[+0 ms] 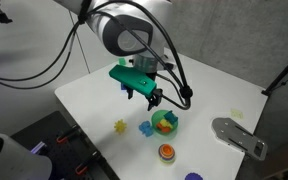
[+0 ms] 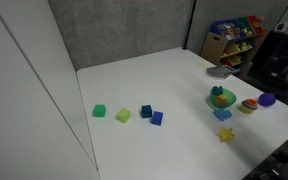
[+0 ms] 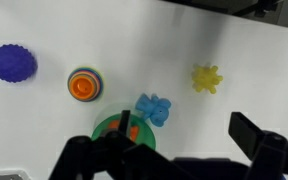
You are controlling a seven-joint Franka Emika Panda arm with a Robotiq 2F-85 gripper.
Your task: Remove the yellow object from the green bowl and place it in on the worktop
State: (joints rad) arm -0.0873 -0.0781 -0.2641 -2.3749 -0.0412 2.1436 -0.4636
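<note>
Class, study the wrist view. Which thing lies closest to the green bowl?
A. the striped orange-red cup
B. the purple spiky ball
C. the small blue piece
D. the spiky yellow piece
C: in the wrist view the small blue piece sits right beside the rim of the green bowl, nearer than any of the other toys.

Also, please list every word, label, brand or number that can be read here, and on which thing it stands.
No text can be read.
The green bowl, the white worktop and the end effector show no print or label.
The coloured bins in the background are too blurred to tell.
</note>
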